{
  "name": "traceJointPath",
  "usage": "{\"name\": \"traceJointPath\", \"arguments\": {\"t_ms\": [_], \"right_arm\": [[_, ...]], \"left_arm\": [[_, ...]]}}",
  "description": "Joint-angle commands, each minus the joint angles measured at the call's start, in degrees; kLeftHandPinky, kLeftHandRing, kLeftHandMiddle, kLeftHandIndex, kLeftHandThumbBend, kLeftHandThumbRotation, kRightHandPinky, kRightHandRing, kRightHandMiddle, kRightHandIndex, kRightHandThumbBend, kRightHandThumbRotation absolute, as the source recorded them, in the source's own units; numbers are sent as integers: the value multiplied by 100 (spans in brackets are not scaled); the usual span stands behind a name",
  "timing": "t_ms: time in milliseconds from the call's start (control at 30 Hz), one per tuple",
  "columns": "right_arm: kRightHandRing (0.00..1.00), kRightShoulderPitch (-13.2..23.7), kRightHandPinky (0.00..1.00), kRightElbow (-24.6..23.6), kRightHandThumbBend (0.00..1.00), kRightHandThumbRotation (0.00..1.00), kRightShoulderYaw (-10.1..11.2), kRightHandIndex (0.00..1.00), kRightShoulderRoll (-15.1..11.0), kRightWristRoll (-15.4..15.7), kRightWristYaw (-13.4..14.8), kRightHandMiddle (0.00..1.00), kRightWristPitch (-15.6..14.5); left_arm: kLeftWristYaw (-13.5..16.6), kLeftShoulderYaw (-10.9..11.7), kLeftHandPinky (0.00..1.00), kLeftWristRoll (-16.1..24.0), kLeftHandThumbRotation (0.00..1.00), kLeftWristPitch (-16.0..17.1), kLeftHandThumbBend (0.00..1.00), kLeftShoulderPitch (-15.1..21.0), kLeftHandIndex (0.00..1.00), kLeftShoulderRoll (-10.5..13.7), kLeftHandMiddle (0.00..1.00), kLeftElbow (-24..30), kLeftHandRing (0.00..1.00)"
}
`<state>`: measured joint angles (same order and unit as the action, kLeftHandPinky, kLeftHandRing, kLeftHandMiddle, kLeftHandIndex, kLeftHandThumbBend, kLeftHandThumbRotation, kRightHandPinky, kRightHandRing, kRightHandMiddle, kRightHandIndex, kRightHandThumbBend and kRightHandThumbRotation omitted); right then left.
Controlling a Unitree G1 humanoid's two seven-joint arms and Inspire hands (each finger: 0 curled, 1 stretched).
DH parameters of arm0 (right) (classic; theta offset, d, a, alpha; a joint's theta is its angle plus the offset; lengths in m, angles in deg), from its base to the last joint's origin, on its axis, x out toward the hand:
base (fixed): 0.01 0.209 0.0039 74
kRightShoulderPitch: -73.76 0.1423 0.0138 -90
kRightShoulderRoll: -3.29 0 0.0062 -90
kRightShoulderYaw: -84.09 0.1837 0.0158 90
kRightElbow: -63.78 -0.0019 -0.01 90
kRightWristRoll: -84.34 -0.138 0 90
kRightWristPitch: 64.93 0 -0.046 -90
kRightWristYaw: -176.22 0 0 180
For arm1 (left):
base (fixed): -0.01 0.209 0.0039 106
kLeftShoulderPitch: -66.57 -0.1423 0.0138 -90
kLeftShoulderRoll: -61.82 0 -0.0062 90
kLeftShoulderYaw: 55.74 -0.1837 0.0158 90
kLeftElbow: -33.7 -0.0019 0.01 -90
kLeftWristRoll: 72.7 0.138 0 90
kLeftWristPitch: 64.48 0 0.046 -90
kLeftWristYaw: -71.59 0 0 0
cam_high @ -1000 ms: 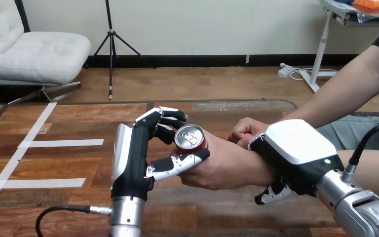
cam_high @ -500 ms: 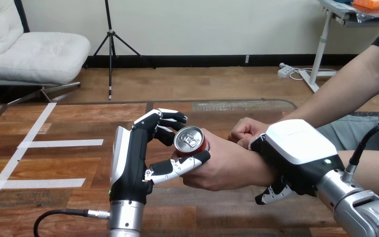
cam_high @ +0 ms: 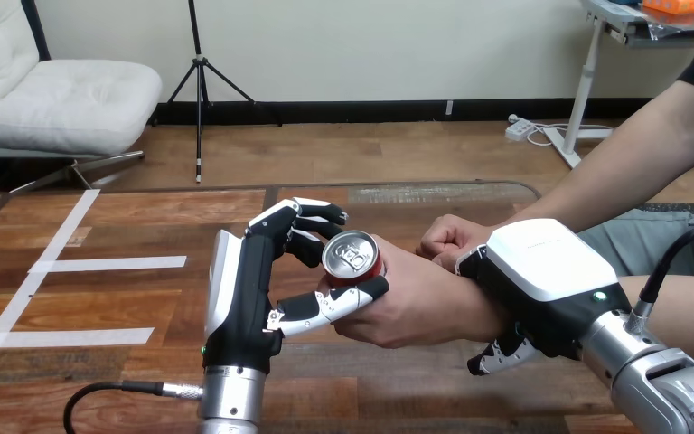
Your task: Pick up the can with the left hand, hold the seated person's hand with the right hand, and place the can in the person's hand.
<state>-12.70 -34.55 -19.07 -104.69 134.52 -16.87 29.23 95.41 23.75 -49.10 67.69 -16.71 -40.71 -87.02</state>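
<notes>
Little is changing vs 0.5 s ago: the can (cam_high: 352, 256) is tipping a touch further twd the person's hand (cam_high: 420, 303), which is cupping it from the right, above the bench (cam_high: 398, 380). The left hand (cam_high: 244, 289) is staying clamped on the can, thumb across the front, fingers behind. The right hand (cam_high: 542, 271) is lying over the person's wrist (cam_high: 474, 316), fingertips curling under it. Transfer is approx. done; prob. only the left hand's release is remaining.
</notes>
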Motion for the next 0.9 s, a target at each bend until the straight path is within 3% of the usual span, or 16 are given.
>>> {"name": "traceJointPath", "arguments": {"t_ms": [0,167,367,567,667,867], "right_arm": [[28,205,22,-70,89,0,38,48,22,-63,47,38,31],[29,187,23,-158,90,0,11,51,3,86,-73,39,-116],[36,146,28,-235,91,0,-13,57,-5,224,-83,45,-166],[49,89,40,-292,93,0,19,62,20,219,-120,56,-183],[61,38,52,-349,95,0,31,65,31,226,-123,66,-222],[68,-31,59,-401,96,0,38,69,17,262,-21,71,-214]], "left_arm": [[-146,-92,44,-41,0,259,68,75,57,-51,49,383,44],[-232,-92,45,-67,0,226,68,51,59,-38,51,401,45],[-329,-81,47,-100,0,169,72,24,64,-32,59,430,54],[-343,-62,50,-43,0,160,75,7,67,-23,65,453,60],[-344,-43,53,-35,2,158,77,-1,70,-31,69,457,65],[-335,-15,59,-2,8,141,78,0,73,-27,73,464,70]]}}
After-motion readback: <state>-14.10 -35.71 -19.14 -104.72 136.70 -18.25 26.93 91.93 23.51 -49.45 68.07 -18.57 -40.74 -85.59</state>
